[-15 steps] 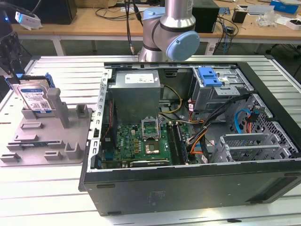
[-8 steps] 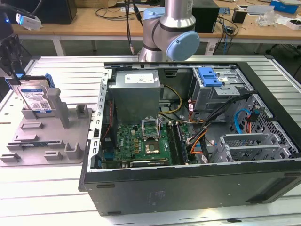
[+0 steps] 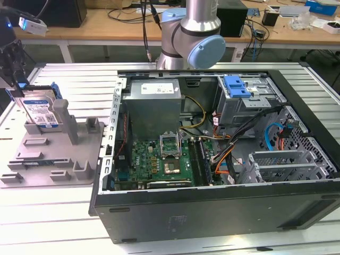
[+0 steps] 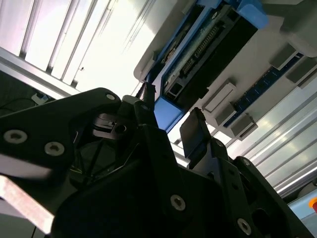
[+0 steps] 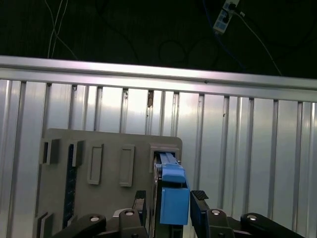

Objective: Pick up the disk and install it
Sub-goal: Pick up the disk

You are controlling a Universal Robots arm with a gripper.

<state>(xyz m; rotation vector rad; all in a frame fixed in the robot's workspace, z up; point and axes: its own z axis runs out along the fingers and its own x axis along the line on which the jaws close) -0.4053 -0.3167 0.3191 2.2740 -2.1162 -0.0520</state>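
The 1 gripper (image 5: pixel 170 199) hangs over the 1 disk (image 3: pixel 42 110). Its 2 fingers (image 5: pixel 198 199) are apart and flank the blue carrier, with slim gaps on both sides. The disk stands on edge in the 1 grey holder (image 3: pixel 53 154), flat faces toward the pads. Farther off, toward the exterior view's right, sits 1 open computer case (image 3: pixel 212 208).

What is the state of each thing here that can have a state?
Disk: standing upright in the grey holder, not lifted.
Gripper: jaws open, one on each side of the disk.
Case: lying on its side, side panel off, inside exposed.
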